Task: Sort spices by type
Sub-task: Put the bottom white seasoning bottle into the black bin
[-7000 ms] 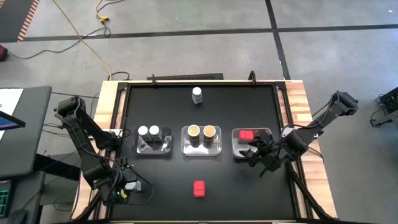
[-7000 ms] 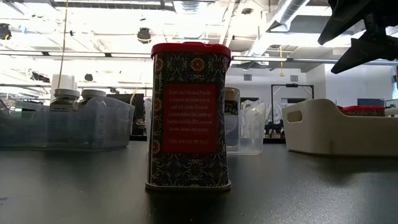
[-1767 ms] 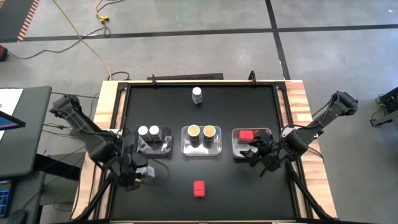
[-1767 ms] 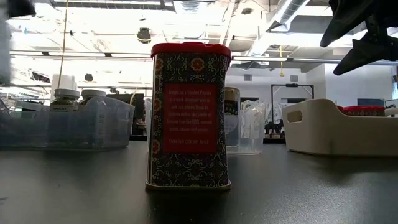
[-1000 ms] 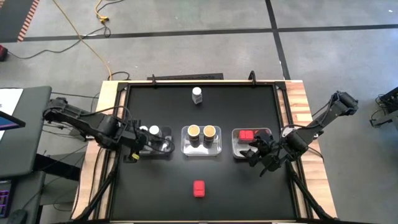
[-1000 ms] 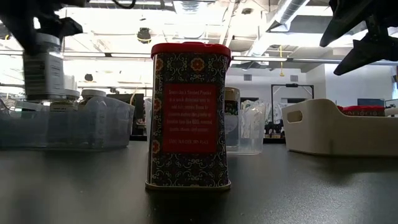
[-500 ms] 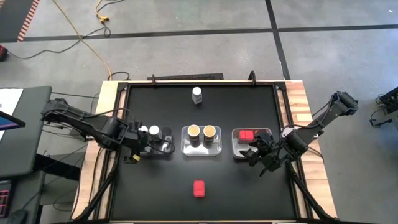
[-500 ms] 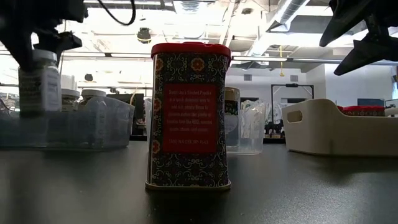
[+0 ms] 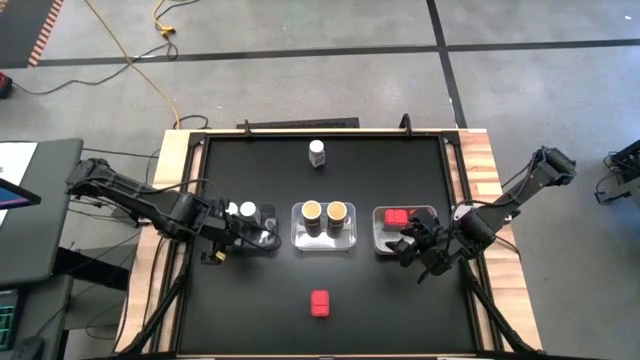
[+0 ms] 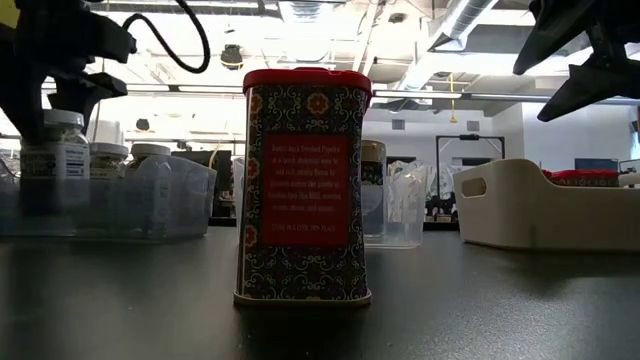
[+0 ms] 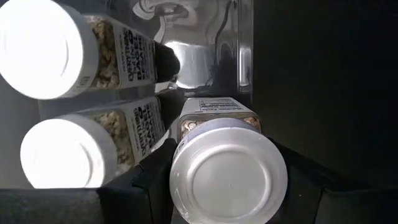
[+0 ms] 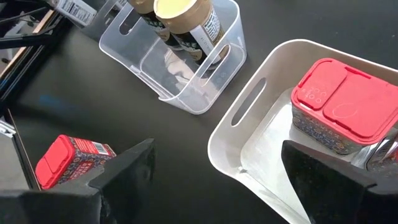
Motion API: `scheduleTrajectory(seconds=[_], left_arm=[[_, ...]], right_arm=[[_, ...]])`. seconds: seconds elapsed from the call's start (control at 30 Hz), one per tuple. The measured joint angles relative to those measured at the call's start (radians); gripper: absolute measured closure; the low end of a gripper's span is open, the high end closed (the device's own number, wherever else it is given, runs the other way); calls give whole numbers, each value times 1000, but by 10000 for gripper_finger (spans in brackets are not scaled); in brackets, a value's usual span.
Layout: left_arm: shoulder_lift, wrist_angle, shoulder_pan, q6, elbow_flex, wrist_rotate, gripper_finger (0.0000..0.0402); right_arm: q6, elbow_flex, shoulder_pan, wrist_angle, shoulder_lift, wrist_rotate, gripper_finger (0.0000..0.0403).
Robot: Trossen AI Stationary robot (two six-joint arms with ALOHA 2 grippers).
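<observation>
My left gripper point(image 9: 226, 240) is shut on a clear spice jar with a white cap point(image 11: 228, 176). It holds the jar upright in the near left part of the clear left tray point(image 9: 264, 240), beside two white-capped jars point(image 9: 240, 210) standing there. The middle clear tray point(image 9: 324, 242) holds two tan-topped jars point(image 9: 325, 211). My right gripper point(image 9: 410, 250) hangs open at the near edge of the white tray point(image 12: 249, 106), where two red packets are. Another red packet point(image 9: 320, 303) stands on the table near the front. A white-capped jar point(image 9: 317, 152) stands at the far middle. My left gripper pinches the jar at its white cap point(image 11: 186, 186) between its two fingers point(image 11: 146, 190), one on each side. The fingers come from above and point down. The jar hangs upright point(image 10: 58, 160) with its lower part inside the tray; whether it rests on the tray floor I cannot tell.
The three trays stand in a row across the middle of the black table top point(image 9: 400, 310). Wooden rails point(image 9: 480, 170) run along the left and right sides. Bare table lies in front of and behind the row.
My left gripper has carried the white-capped jar toward the table's far side, from in front of the left tray into the tray beside the two jars there. The jar has stayed upright in the shut fingers.
</observation>
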Motion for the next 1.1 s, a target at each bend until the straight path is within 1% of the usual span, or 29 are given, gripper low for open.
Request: scheduleTrajectory(seconds=[0.1, 0.53, 0.9, 1.1], left_arm=[[0, 23, 0, 1, -11, 0, 201], [0, 24, 2, 54, -12, 2, 201], [0, 26, 88, 107, -12, 35, 201], [0, 44, 111, 121, -12, 49, 201]], right_arm=[[0, 0, 0, 0, 0, 0, 31], [-8, 0, 0, -2, 0, 0, 31], [-7, 0, 0, -1, 0, 0, 31], [-8, 0, 0, -1, 0, 0, 31]])
